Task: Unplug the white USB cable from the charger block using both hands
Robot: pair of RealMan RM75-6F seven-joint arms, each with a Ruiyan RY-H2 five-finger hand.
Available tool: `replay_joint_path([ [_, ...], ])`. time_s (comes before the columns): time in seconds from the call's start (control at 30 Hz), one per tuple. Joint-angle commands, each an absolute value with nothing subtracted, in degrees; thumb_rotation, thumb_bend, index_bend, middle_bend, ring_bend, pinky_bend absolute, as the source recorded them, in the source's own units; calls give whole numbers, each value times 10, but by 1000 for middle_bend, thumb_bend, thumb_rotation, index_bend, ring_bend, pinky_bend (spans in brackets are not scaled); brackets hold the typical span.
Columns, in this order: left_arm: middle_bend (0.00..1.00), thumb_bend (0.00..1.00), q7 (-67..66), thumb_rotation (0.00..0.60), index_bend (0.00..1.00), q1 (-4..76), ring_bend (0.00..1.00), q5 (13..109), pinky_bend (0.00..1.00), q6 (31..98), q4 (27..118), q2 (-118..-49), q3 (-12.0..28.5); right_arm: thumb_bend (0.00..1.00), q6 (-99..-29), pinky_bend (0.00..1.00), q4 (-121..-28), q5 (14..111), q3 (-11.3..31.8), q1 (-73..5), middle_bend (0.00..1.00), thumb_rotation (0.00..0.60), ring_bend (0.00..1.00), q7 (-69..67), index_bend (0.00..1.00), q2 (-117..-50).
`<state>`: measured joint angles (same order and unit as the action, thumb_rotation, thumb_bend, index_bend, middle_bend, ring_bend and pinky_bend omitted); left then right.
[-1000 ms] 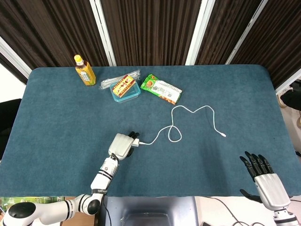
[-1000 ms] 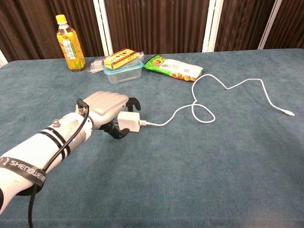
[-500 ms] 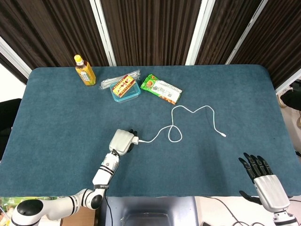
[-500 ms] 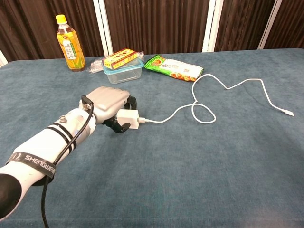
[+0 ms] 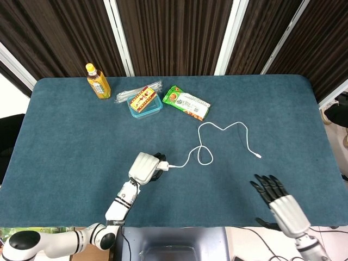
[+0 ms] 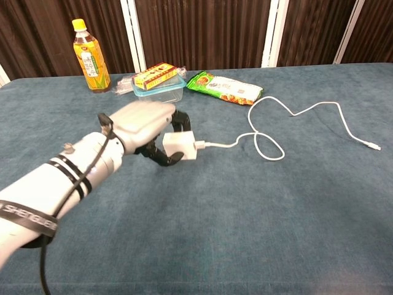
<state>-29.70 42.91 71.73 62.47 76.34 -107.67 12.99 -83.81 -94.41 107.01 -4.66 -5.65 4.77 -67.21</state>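
White plastic marks the centre of the job: the small square white charger block [image 6: 178, 147] is pinched in the dark fingers of the left hand [image 6: 146, 123], lifted a little above the blue felt-covered table [image 5: 76, 136] near its front middle. The thin white USB cable [image 6: 270, 132] is plugged into the block's right face and trails off rightward through a loop and a long wavy run to its free end [image 5: 259, 156], lying flat on the cloth.

The right hand [image 5: 280, 200] hangs near the table's front right edge, fingers spread, holding nothing, and well apart from the plug.

The step in hand looks like bringing that empty hand across to the plug. To do it well, the left should hold the block steady with its cable face turned toward the incoming hand, and the right should pinch the plug's short stiff body [image 6: 201, 145] just beside the block, not the limp cord. The pull ought to run straight along the plug's axis; a sideways tug would likely twist the block out of the pinch.

Far back stand a yellow-capped tea bottle [image 5: 98, 81], a clear lidded food container [image 5: 144, 101] and a green snack packet [image 5: 186, 103], none of them in the way.
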Motion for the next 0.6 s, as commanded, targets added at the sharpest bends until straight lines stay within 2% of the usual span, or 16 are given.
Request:
replay_joint_path([
  [0.03,798,540,-332,600,773,416,1000,714,1000,653,842,-1031,136,272,-800,0,-991,1074,-16,-93,0,600,0,81,88,-708],
  [0.2,801,552,-374,600,773,405,1000,694,1000,674,904,-1004,138,272,-723,0,-1031,1014,40,-147,0,600,0,151,236,-795],
  [0.37,805,561,-392,600,773,393,1000,694,1000,697,944,-987,127,273,-684,0,-1028,929,102,-191,23,600,0,219,366,-902],
  [0.6,806,572,-398,600,773,386,1000,700,1000,710,976,-971,118,290,-659,0,-1027,837,146,-239,59,600,0,326,460,-995],
])
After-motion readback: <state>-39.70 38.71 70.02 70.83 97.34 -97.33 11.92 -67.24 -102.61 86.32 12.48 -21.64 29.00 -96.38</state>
